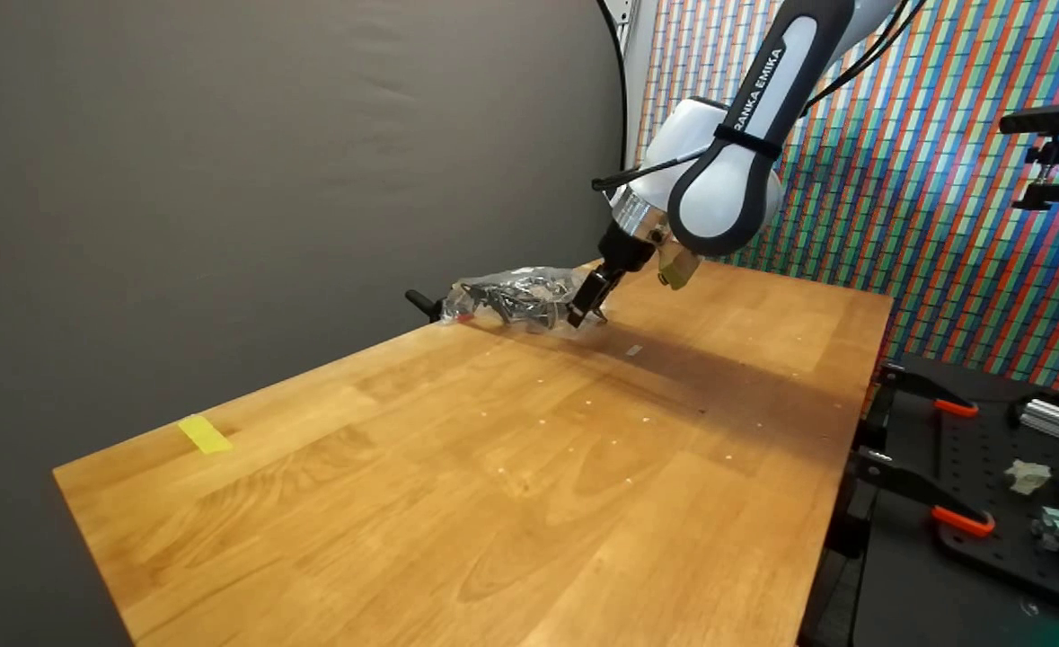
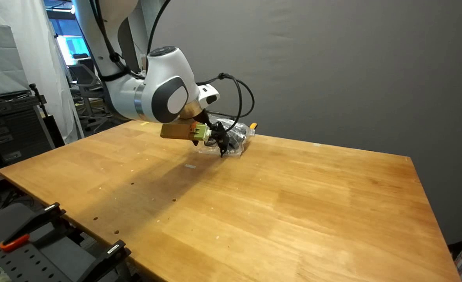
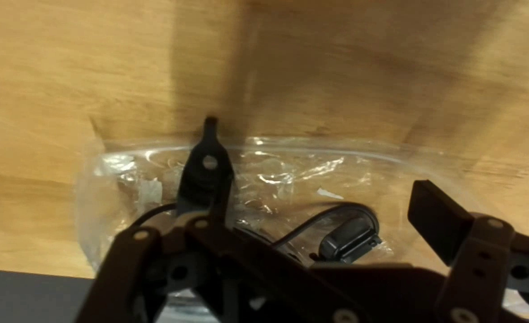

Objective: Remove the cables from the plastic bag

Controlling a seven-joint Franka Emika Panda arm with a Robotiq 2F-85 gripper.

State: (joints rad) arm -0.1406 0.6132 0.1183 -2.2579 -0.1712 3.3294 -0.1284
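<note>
The clear plastic bag lies near the table's far edge and shows in both exterior views (image 1: 516,292) (image 2: 237,143). In the wrist view the bag (image 3: 286,172) spreads under the jaws, its rim curving across the wood. Black cables (image 1: 516,305) show through it. One black cable (image 3: 358,207) loops to a black plug or block (image 3: 347,240) between my fingers; I cannot tell whether plastic covers it. My gripper (image 3: 322,193) is open and tilted, with one finger over the bag at left and one at right. It also shows in both exterior views (image 1: 587,313) (image 2: 222,150), low at the bag.
The wooden table (image 1: 421,503) has a yellow tape strip (image 1: 205,434) near its edge. A dark clamp handle (image 1: 423,304) sticks out beside the bag at the table's edge. Black clamps with orange parts (image 1: 960,519) sit beside the table. A grey wall stands behind.
</note>
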